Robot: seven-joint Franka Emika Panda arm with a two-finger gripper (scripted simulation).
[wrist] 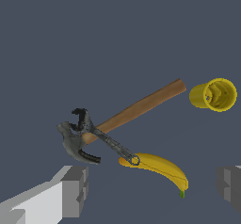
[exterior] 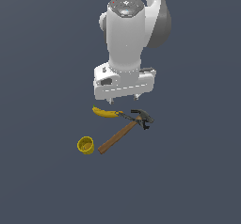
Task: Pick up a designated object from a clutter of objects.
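The small dark tool (exterior: 127, 118) lies across the hammer, its C-shaped jaw end by the hammer's dark head (exterior: 143, 116) and its other end touching the banana (exterior: 104, 112). In the wrist view the tool (wrist: 109, 143) runs from the hammer head (wrist: 75, 145) to the banana (wrist: 160, 167). The wooden handle (wrist: 141, 106) points toward the yellow cup (wrist: 214, 95). My gripper (exterior: 123, 97) hangs above the banana and the tool, open and empty. In the wrist view the gripper (wrist: 151, 184) shows both grey fingertips (wrist: 75, 188) set wide apart.
The yellow cup (exterior: 85, 145) sits apart from the pile, at the exterior view's left near the handle's end (exterior: 103, 148). Everything rests on a flat dark grey-blue surface (exterior: 42, 185).
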